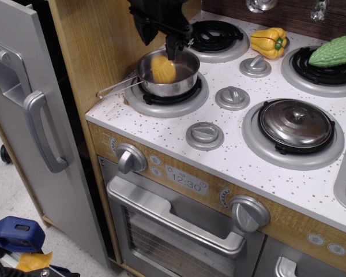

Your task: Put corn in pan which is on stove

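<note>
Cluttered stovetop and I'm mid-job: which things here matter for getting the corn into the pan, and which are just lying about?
Belongs to the job:
corn, inside the pan
pan, on the front-left burner
stove
gripper, open above the pan

Just lying about:
yellow pepper
green bumpy vegetable
lid on the right burner

Matte black pincer (161,40) of blocky, angular plastic parts, with two short dark fingers (173,45).

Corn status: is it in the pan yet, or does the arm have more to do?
Looks done: the corn sits inside the pan, which rests on the front-left burner of the stove. The gripper hangs just above the pan, its fingers apart and clear of the corn. Left: only pulling the arm away.
</note>
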